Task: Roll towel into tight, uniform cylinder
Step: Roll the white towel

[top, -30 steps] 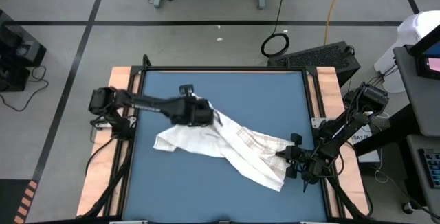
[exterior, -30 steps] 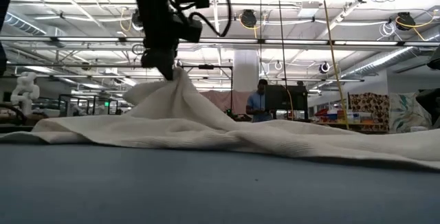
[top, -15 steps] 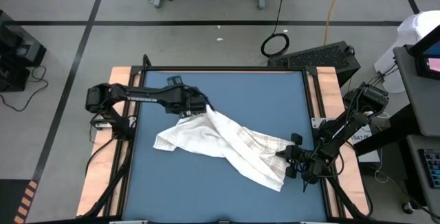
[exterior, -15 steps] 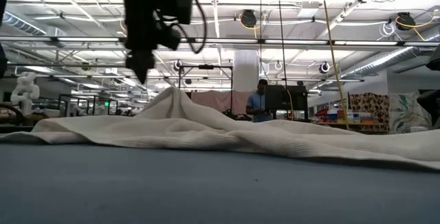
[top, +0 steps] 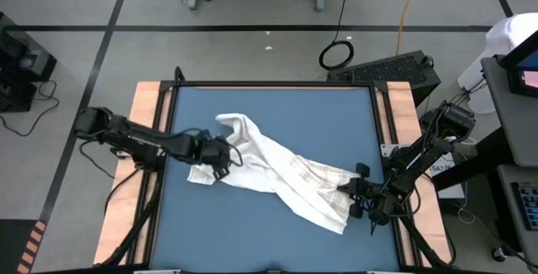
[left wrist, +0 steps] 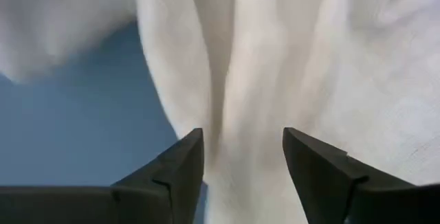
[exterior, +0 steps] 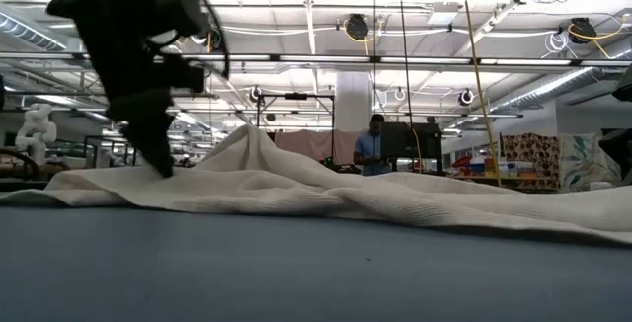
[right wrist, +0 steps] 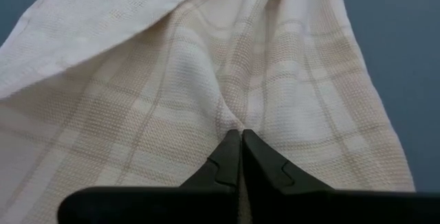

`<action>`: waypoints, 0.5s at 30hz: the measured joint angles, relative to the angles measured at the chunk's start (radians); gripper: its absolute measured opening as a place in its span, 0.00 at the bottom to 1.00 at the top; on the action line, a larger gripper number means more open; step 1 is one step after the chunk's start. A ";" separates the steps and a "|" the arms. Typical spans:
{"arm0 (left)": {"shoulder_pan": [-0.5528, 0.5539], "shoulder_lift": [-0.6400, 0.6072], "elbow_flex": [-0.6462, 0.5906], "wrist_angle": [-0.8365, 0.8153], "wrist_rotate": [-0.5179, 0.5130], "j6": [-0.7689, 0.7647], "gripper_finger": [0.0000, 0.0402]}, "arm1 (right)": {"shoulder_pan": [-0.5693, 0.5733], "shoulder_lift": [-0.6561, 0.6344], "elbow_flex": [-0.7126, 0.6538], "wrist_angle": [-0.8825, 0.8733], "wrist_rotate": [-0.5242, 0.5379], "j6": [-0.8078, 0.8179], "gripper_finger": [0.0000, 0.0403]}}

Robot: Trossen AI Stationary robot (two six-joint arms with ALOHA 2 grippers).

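Crumpled towel (top: 277, 171) lying slantwise across the blue mat (top: 277, 223), from about ten o'clock of centre down to four o'clock.

The left gripper (top: 220, 156) sits low at the towel's nine-o'clock end, fingers spread apart over the cloth and, as far as the wrist view shows, gripping nothing. The right gripper (top: 346, 192) is at the four-o'clock end, its fingers pinched together on a fold of the towel.

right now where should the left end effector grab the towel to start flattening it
Take the loose corner of the towel at its left end, coming in low from the mat's left side. The left end effector is open over that bunched end, while the right end effector pins the far end, so pulling leftward should stretch it.
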 joint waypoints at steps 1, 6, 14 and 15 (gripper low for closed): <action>-0.010 0.001 -0.023 0.001 -0.001 -0.046 0.49 | 0.000 0.000 0.000 0.000 0.001 -0.001 0.01; -0.098 0.015 -0.054 -0.024 0.061 -0.287 0.38 | 0.000 0.000 0.000 -0.001 0.003 -0.005 0.01; -0.358 0.016 0.031 -0.015 0.185 -0.557 0.04 | 0.010 0.000 0.000 -0.002 -0.005 -0.097 0.01; -0.382 0.016 0.040 -0.015 0.186 -0.584 0.05 | 0.012 -0.001 0.000 -0.001 -0.007 -0.116 0.01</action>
